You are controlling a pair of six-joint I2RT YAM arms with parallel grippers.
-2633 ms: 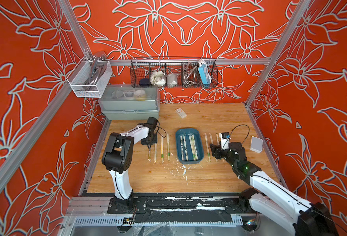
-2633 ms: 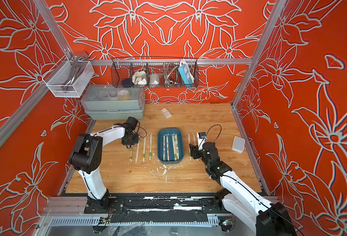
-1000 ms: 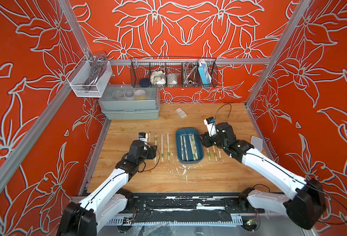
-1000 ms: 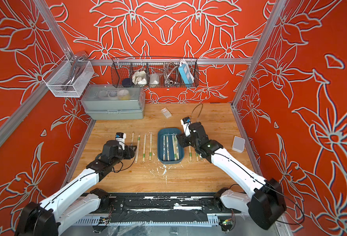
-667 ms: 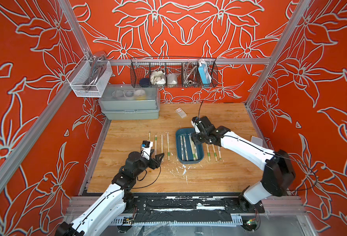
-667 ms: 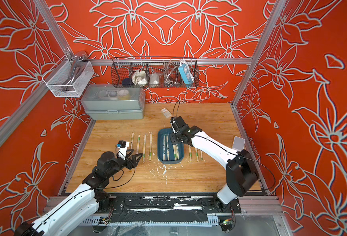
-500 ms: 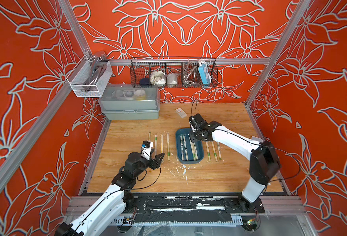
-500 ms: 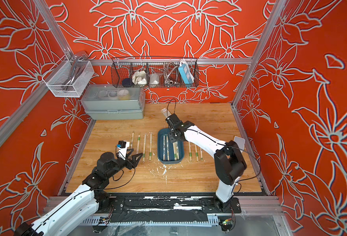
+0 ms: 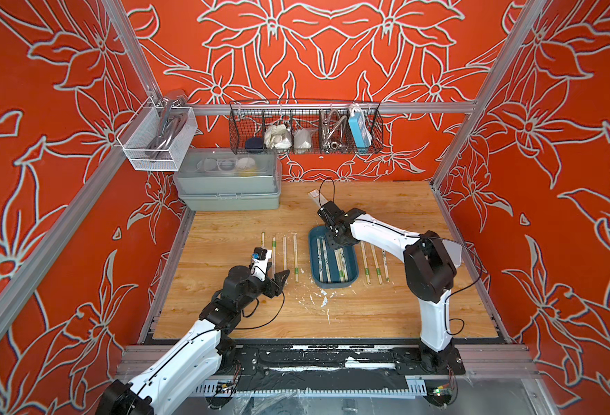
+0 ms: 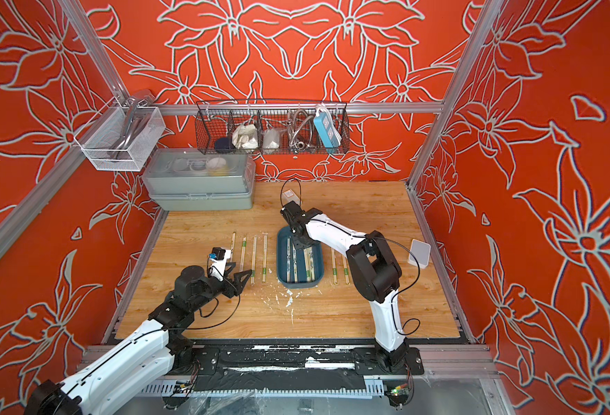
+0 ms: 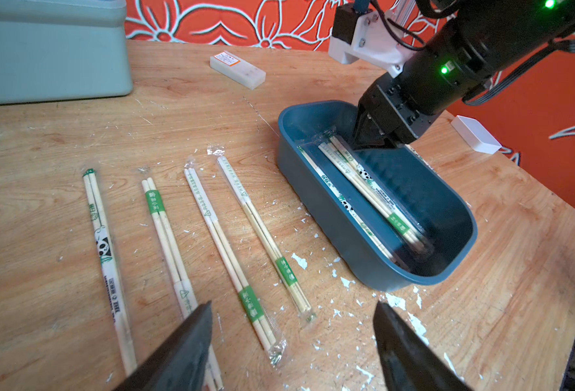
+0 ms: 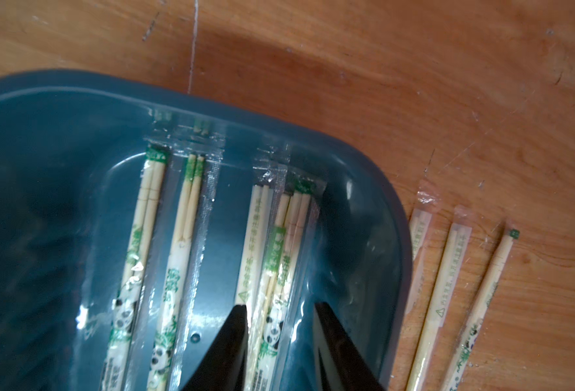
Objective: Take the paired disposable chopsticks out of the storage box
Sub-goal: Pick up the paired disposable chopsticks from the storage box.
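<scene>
Left pincer [image 9: 277, 278] spread above the bench [image 9: 386, 316]; right pincer [image 9: 334, 246] down in the storage box [image 9: 334, 284].

The left pincer [image 11: 292, 306] hovers with its jaws wide apart and nothing between them. Just ahead of its tips, four sleeved pairs [image 11: 225, 237] lie side by side on the bench. Beyond these, to its right, is the storage box [image 11: 330, 220]. The remaining paired disposable chopsticks [image 11: 364, 182] lie lengthwise inside it. The right pincer [image 12: 279, 306] reaches into the box's far end. Its jaws are partly apart and straddle a small bundle of pairs [image 12: 279, 243]. Whether they press on the sleeves cannot be told. Two more pairs [image 12: 164, 220] lie in the box to one side of that pincer. On its other side, outside the box wall, three pairs [image 12: 448, 270] lie on the bench.
</scene>
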